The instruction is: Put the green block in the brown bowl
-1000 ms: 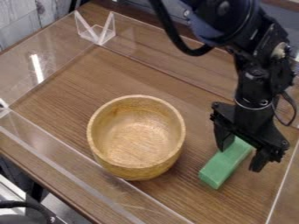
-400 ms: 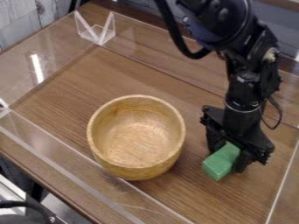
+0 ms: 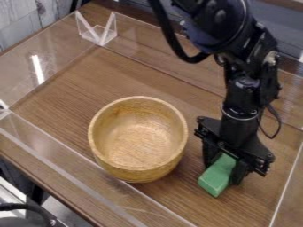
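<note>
The green block (image 3: 218,181) lies on the wooden table just right of the brown bowl (image 3: 113,112), its near end pointing toward the front edge. My gripper (image 3: 229,167) has come straight down over the block's far end. One finger stands on each side of the block and the jaws are shut on it. The block still rests on the table, and its upper part is hidden behind the fingers. The bowl is upright with nothing in it, a short gap left of the gripper.
A clear acrylic stand (image 3: 97,29) sits at the back left. Low transparent walls (image 3: 48,151) border the wooden table (image 3: 142,71) along the front and left edges. The black arm (image 3: 225,35) rises from the gripper toward the back, its upper part leaning left.
The gripper has lowered onto the green block and shifted slightly left toward the front. Its jaws have gone from open to shut around the block.
</note>
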`<state>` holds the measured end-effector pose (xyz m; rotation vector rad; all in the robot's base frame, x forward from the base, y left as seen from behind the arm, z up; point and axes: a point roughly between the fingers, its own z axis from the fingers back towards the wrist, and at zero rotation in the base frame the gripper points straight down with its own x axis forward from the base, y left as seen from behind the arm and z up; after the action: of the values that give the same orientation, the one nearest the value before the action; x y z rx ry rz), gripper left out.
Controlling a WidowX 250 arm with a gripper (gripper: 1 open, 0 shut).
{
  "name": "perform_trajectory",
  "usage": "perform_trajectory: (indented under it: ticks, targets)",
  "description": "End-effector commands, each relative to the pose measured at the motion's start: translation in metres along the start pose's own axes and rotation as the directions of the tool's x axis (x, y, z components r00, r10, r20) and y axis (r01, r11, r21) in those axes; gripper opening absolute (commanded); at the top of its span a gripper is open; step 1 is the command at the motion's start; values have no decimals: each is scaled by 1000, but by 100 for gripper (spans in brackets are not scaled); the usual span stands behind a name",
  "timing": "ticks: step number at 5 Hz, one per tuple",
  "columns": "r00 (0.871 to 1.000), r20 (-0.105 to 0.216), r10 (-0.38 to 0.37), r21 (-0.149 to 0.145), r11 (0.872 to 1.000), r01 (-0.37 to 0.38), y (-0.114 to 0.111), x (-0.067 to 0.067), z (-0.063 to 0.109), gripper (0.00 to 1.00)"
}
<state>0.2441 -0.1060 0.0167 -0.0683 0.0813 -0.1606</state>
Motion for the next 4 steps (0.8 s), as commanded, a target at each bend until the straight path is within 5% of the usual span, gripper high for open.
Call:
perform_trajectory:
  ticks: [1,4]
  targets:
    - [1000,28,13,-15,1000,-12,-8,0,13,0]
    - [999,24,36,-30,999,-35,-21,-2,26,0]
